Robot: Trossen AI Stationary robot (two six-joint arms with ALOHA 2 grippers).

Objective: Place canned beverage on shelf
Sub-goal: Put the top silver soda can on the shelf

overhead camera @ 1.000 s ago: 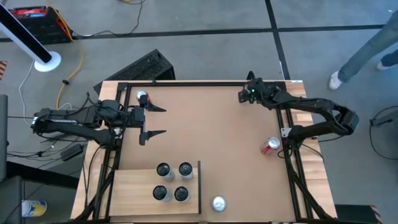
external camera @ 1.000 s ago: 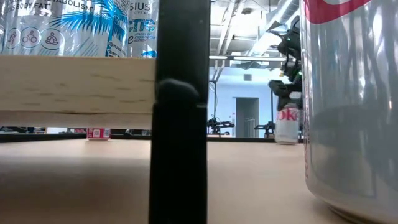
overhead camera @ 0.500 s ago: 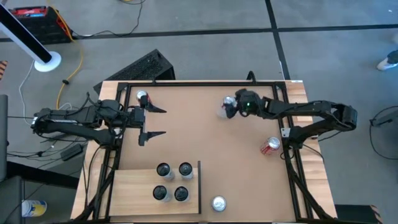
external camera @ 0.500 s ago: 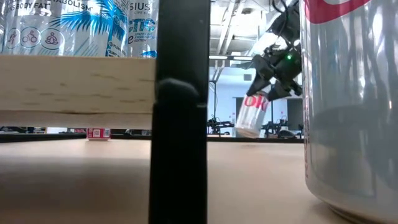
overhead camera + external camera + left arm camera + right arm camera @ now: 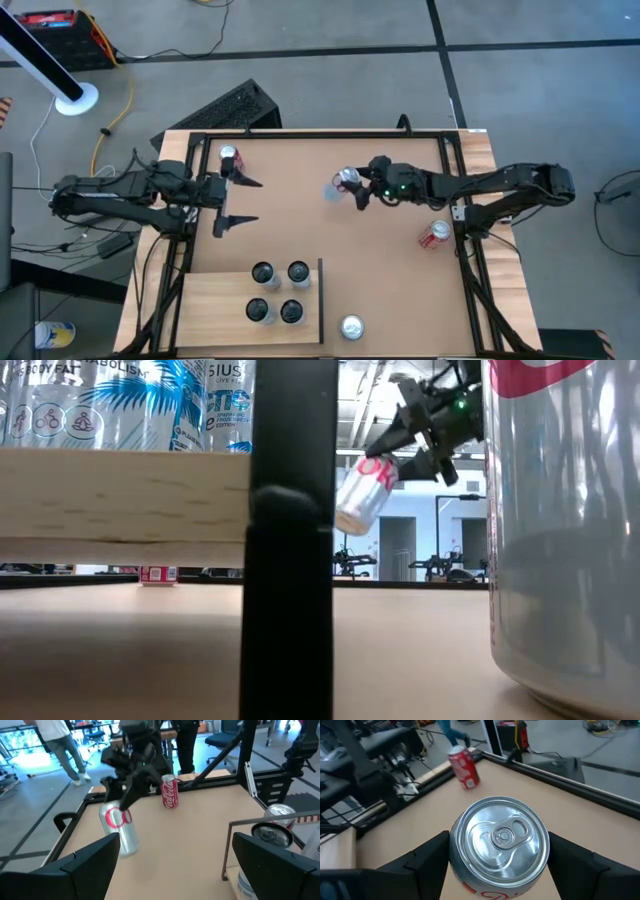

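Carried away from the far right corner of the tabletop (image 5: 400, 270) since the earlier frames, the silver diet cola can (image 5: 343, 182) was now held aloft over the middle of the far half, tilted, with the right gripper (image 5: 357, 187) clamped on its sides. In the right wrist view the can's pull-tab top (image 5: 499, 842) sat squarely between the two dark fingers. The left gripper (image 5: 238, 200) hung with its jaws spread wide and empty near the far left corner, beside a red cola can (image 5: 229, 156).

The shelf (image 5: 215, 310), a pale grained wood board with a thin black rail (image 5: 320, 300) on one side, lay at the near left corner and already bore four cans (image 5: 277, 291). Bare board was left only to the left of them, so the can would best be brought upright before lowering, kept clear of the rail and of the standing cans, and released only once its base was resting flat.

A second red cola can (image 5: 434, 234) stood upright by the right edge, and another silver can (image 5: 351, 326) stood by the near edge, just outside the rail. The cans were smooth, glossy metal cylinders, liable to roll if tipped.
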